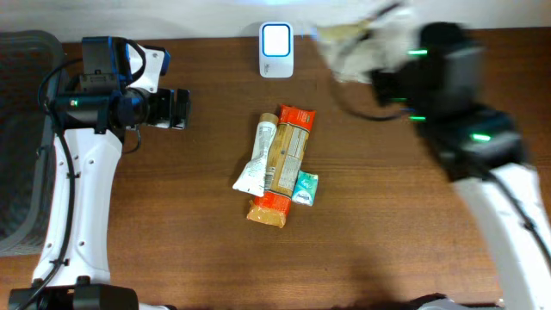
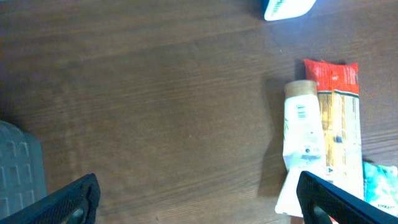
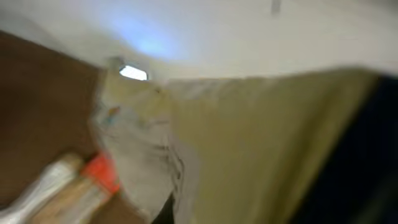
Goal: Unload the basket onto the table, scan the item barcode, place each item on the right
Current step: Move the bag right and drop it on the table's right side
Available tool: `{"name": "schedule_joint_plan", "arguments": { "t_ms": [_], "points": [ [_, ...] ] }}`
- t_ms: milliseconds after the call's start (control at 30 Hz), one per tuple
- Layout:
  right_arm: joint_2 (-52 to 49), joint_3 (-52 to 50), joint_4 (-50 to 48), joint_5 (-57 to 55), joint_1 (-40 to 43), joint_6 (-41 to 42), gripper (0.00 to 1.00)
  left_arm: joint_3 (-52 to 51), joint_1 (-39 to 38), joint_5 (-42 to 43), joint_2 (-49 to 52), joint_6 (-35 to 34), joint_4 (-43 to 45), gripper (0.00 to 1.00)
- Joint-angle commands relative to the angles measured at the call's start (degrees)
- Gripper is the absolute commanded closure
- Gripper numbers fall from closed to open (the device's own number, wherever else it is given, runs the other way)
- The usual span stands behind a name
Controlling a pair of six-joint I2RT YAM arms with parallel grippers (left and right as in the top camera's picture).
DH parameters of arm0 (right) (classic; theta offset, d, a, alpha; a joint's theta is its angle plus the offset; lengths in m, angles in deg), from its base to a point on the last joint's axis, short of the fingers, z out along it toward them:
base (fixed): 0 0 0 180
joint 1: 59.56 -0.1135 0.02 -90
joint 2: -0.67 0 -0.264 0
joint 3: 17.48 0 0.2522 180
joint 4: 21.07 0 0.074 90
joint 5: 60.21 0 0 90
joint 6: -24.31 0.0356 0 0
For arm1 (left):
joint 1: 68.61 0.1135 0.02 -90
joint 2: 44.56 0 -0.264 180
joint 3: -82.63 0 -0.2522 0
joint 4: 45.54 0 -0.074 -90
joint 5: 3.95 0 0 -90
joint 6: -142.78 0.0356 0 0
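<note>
The right pincer is pressed together on a pale bag, holding it above the back of the surface, just right of the scanner. From the right wrist the bag fills most of the view, with the scanner's lit window beyond its left edge. Motion blur smears both bag and pincer, so no barcode or print can be read and the fingers cannot be made out. The left pincer is spread wide and holds nothing, well left of the scanner. A tube, an orange pack and a teal packet lie together mid-surface; the left wrist view cuts the packet off.
</note>
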Motion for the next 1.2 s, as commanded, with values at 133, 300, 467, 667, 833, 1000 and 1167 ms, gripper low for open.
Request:
{"name": "schedule_joint_plan", "arguments": {
  "t_ms": [133,300,467,667,833,1000,1167],
  "points": [
    [-1.62,-0.87,14.01,37.24,34.18,16.96,0.96,0.68,0.31,0.15,-0.44,0.74,0.09,0.01],
    [-15.47,-5.2,13.53,34.73,45.55,16.96,0.96,0.68,0.31,0.15,-0.44,0.74,0.09,0.01],
    [-29.09,-5.18,11.15,32.89,49.75,16.92,0.96,0.68,0.31,0.15,-0.44,0.74,0.09,0.01],
    [-30.49,-0.61,14.99,27.67,50.21,16.61,0.01,0.68,0.31,0.15,-0.44,0.74,0.11,0.01],
    [-30.36,17.49,31.82,22.58,49.99,16.72,0.01,0.68,0.31,0.17,-0.44,0.74,0.09,0.01],
    [-30.34,33.83,46.88,22.84,48.39,16.52,0.01,0.68,0.31,0.15,-0.44,0.74,0.09,0.01],
    [-30.6,36.7,50.66,30.29,38.75,16.44,0.01,0.68,0.31,0.15,-0.44,0.74,0.09,0.01]
  ]
}}
